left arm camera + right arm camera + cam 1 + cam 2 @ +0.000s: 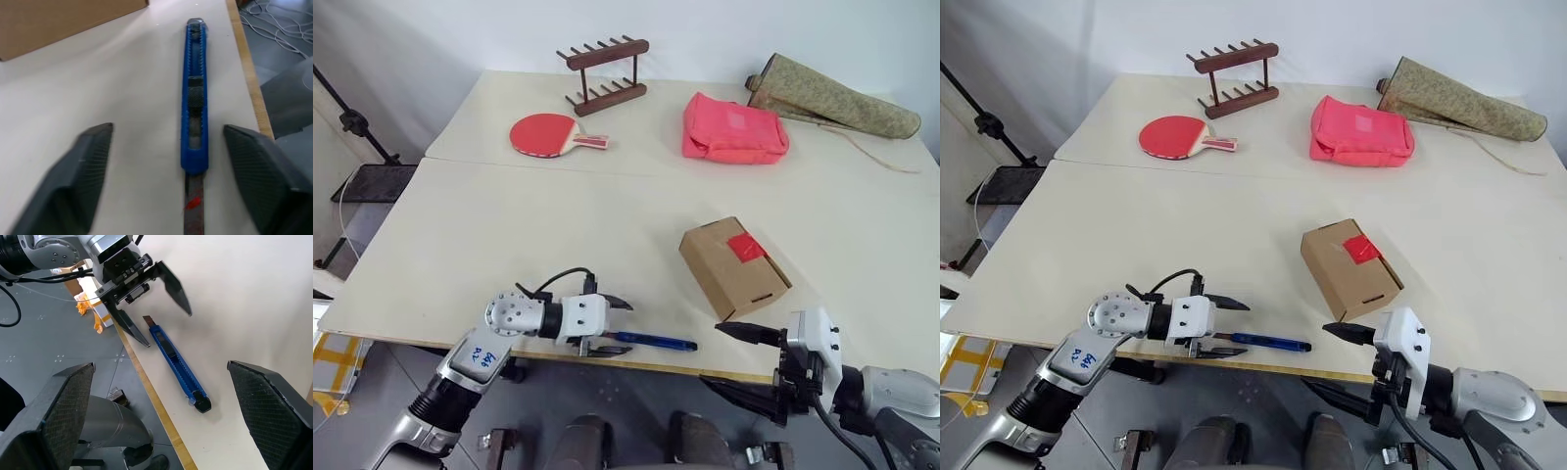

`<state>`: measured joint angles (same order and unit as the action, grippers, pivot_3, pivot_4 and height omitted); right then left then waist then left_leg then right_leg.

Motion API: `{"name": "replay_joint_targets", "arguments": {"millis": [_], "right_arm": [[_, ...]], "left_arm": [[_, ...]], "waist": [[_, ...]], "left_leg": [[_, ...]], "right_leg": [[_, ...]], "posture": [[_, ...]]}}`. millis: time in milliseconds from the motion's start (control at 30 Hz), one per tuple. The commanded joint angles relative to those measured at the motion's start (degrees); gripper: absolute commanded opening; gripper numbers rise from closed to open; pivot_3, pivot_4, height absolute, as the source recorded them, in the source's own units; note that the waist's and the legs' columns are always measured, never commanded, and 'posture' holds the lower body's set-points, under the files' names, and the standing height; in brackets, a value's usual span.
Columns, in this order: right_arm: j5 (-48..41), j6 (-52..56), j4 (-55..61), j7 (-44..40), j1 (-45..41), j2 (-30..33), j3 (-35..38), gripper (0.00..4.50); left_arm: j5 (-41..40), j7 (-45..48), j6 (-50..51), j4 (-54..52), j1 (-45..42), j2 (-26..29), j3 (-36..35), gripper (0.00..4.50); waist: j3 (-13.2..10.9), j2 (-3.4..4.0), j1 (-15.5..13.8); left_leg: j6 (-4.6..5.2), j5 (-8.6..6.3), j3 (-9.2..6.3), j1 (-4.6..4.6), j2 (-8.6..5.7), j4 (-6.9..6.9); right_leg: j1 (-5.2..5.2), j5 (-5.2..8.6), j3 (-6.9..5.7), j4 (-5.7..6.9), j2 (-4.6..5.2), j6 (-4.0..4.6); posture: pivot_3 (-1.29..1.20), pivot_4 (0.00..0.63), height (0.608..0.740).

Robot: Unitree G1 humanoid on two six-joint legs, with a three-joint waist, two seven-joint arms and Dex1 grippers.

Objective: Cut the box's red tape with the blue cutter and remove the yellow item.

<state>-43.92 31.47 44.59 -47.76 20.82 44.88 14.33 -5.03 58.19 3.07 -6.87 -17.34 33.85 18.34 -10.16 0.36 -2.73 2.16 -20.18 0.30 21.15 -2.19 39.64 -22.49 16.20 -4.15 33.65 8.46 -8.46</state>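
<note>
At the near edge of the pale surface (509, 235), the left gripper (612, 326) stands with its two black fingers spread wide and holding nothing, its fingers set to either side of the blade end of the blue cutter (654, 341), which lies flat along the surface's front edge with a short length of blade extended. To the right, the right gripper (729, 359) hangs just off the edge, jaws fully apart and empty. Just beyond it sits the box (732, 266), closed, the red tape (745, 246) across its flap edge. Farther back lie a red paddle (548, 134) and a pink pouch (732, 129), with a wooden rack (605, 73) and a patterned fabric roll (832, 98) at the far side.
</note>
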Motion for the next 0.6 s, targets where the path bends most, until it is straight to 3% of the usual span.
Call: {"name": "replay_joint_targets", "arguments": {"millis": [33,200,233,600], "right_arm": [[-0.4,-0.1,1.1,-0.1,-0.2,0.4,0.4,4.5],[-0.2,-0.3,0.8,0.0,-0.5,0.2,0.1,4.5],[-0.1,-0.4,0.8,0.0,-0.6,0.2,0.0,4.5],[0.7,-0.8,0.8,-0.2,-1.0,0.0,-0.5,4.5]], "left_arm": [[-1.2,2.8,4.1,-1.1,1.2,0.8,1.4,3.85],[-0.6,4.4,8.5,-0.6,0.1,0.8,3.7,3.85],[-0.2,4.7,8.5,-0.4,-0.1,0.7,4.3,3.67],[4.4,2.9,5.6,2.4,0.0,1.8,6.8,0.63]], "waist": [[0.0,0.0,0.0],[0.0,0.0,0.0],[0.0,0.0,-0.1],[0.0,0.03,-0.5]], "left_leg": [[0.0,0.0,0.0,0.01,0.0,0.0],[0.0,0.0,0.0,0.01,0.0,0.0],[0.0,0.0,-0.01,0.01,0.0,0.0],[0.1,0.03,-0.02,-0.09,-0.11,0.03]], "right_leg": [[0.0,0.0,-0.04,0.0,0.0,0.0],[0.01,0.0,-0.08,0.0,0.0,0.0],[0.02,0.0,-0.08,0.0,0.0,0.0],[0.16,0.0,-0.01,-0.15,0.12,0.0]], "posture": [[0.0,0.15,0.74],[0.0,0.15,0.74],[0.0,0.15,0.74],[0.0,0.15,0.74]]}}
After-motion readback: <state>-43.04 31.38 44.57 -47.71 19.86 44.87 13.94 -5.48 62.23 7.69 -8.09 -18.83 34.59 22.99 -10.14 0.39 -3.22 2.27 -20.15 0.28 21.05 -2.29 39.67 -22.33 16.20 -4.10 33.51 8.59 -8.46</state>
